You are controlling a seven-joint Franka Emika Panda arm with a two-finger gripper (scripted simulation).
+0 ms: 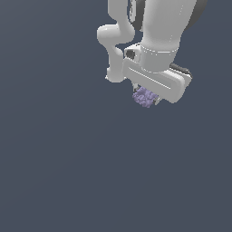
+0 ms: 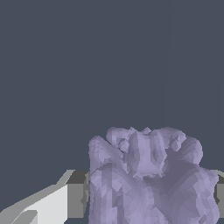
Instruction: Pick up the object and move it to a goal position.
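The object is a lumpy pale purple clump (image 1: 144, 97). In the exterior view it sticks out from under the white hand of my arm, near the upper middle. My gripper (image 1: 147, 97) is shut on it; the hand hides most of the fingers. In the wrist view the clump (image 2: 151, 175) fills the space between the two fingers (image 2: 76, 192), and the gripper (image 2: 148, 194) holds it with one grey pad at each side. No goal marker shows in either view.
A plain dark grey-blue surface (image 1: 68, 158) fills the rest of both views. The white arm links (image 1: 154, 27) reach in from the exterior view's top edge.
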